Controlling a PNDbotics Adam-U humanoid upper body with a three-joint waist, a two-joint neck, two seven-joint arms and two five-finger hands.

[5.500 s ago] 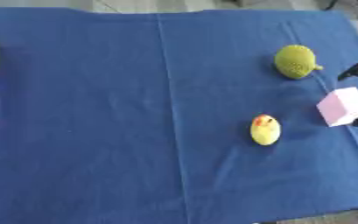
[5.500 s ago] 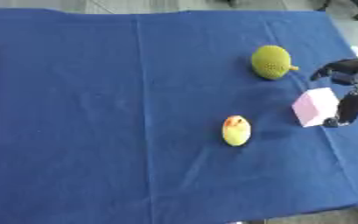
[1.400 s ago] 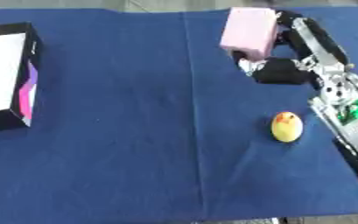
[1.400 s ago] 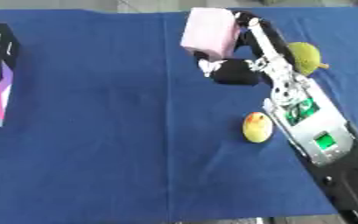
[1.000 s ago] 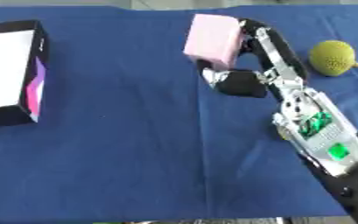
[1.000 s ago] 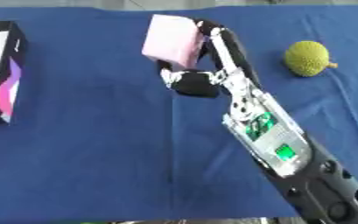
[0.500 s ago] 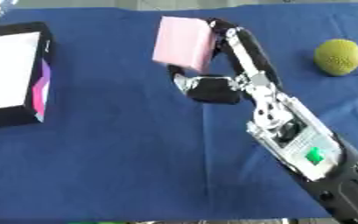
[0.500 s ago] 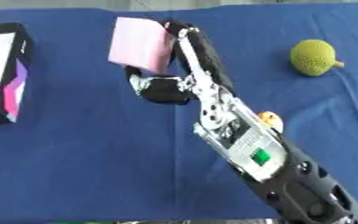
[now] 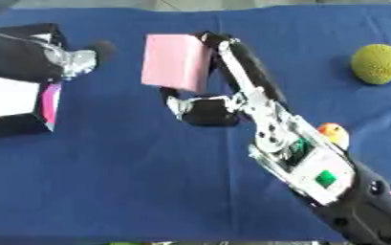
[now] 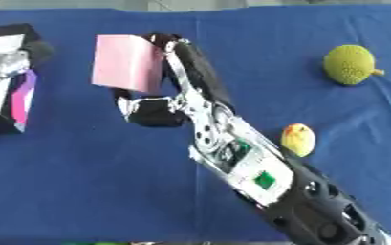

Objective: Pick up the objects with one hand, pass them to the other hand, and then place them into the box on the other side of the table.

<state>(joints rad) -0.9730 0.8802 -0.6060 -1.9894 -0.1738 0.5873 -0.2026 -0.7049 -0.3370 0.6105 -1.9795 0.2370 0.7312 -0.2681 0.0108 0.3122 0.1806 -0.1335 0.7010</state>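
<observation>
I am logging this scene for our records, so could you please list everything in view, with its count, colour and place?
Pink block: one, pink, held above the cloth left of centre, towards the far side.
Bumpy round fruit: one, yellow-green, far right on the cloth.
Small fruit: one, yellow with a red patch, right of centre, beside the right forearm.
Box: one, black with white inside and a pink-purple side, at the left edge.
Tablecloth: one, blue, covering the table.
Left hand: one, black and silver, over the box at upper left; its finger pose is unclear.
Right hand: one, black and silver, reaching in from lower right, fingers and thumb pinching the pink block.
</observation>
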